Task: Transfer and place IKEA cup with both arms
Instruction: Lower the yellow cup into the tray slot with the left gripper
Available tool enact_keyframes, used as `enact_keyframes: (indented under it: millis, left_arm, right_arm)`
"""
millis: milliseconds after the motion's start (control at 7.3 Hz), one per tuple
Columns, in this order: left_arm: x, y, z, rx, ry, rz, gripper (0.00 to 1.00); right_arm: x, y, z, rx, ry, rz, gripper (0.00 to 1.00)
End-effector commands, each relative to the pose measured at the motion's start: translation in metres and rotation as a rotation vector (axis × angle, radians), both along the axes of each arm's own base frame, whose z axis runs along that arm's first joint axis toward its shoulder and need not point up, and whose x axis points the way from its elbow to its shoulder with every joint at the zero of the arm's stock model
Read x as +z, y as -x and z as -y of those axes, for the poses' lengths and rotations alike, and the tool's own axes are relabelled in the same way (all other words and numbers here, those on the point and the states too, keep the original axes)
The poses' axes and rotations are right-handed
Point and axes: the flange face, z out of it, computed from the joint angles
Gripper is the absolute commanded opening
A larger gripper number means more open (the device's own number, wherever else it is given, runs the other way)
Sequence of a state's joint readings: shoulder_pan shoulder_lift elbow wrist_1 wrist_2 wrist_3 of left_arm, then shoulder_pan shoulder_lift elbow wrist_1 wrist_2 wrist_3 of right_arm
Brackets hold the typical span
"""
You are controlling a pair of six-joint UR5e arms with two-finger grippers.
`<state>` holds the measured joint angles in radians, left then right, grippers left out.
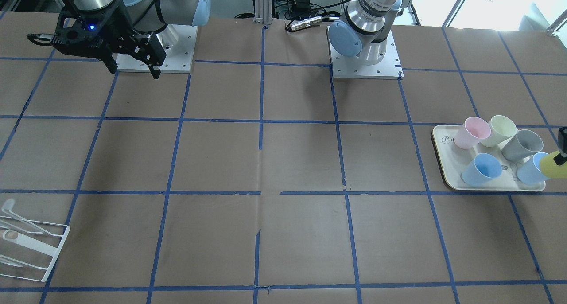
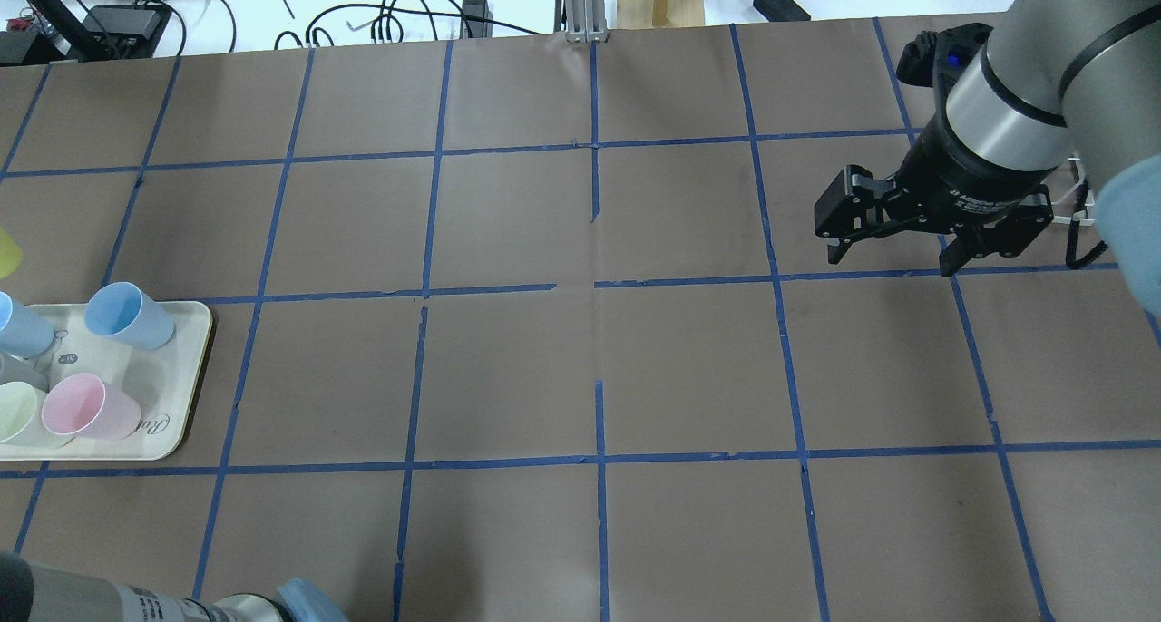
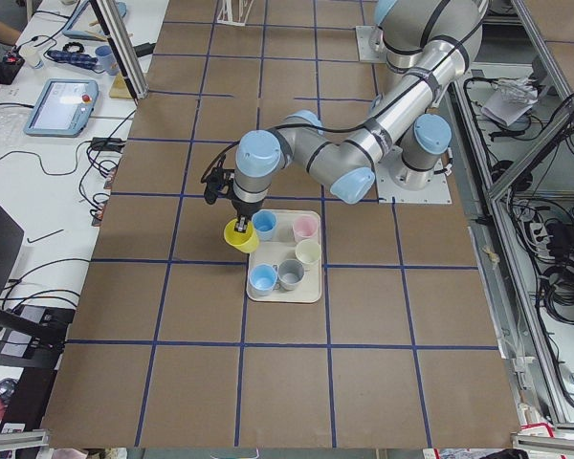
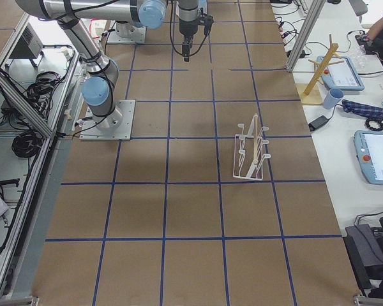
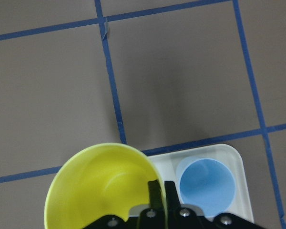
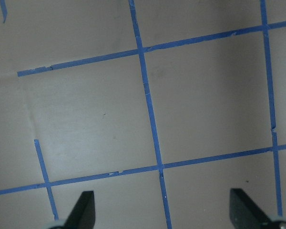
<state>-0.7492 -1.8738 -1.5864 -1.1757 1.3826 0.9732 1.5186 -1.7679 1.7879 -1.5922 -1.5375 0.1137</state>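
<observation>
Low in frame, the left hand (image 5: 162, 188) pinches the yellow cup (image 5: 97, 186) by its rim, maybe just off the tray (image 5: 244, 186). Upper right, the right hand (image 2: 891, 261) is spread apart.

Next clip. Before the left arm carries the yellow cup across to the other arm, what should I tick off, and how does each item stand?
1. Left gripper shut on the bright yellow plastic tumbler at its rim, one finger inside: ok.
2. Tumbler apart from the light-blue cup on the white tray: ok.
3. Right gripper open and empty: ok.
4. Right gripper near the table's middle for a handover: not ok, it hangs by its own base.
5. Grip firmness: cannot tell.
</observation>
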Motion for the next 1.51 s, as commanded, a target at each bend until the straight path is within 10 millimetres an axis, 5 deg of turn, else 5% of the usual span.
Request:
enact_keyframes:
  millis: [0,822,959,1096,1370]
  left_arm:
    - [-0.042,-0.001,-0.005,0.05,-0.025,-0.04,0.0]
    - [-0.084,0.015,-0.021,0.084,-0.073,-0.079,0.0]
    - [-0.091,0.017,-0.024,0.086,-0.066,-0.072,0.14]
    - [-0.097,0.018,-0.027,0.086,-0.072,-0.078,0.38]
    - [-0.086,0.015,-0.03,0.091,-0.066,-0.07,0.61]
  right_arm:
    - [0.0,0.0,0.0,0.002,0.003,-0.001,1.0]
    - [0.001,0.0,-0.001,-0.007,0.014,-0.002,1.0]
    - [0.001,0.0,-0.001,-0.007,0.014,0.001,1.0]
    - [0.002,-0.001,-0.001,-0.004,0.017,0.004,1.0]
    - [0.002,-0.001,-0.001,-0.003,0.017,0.009,1.0]
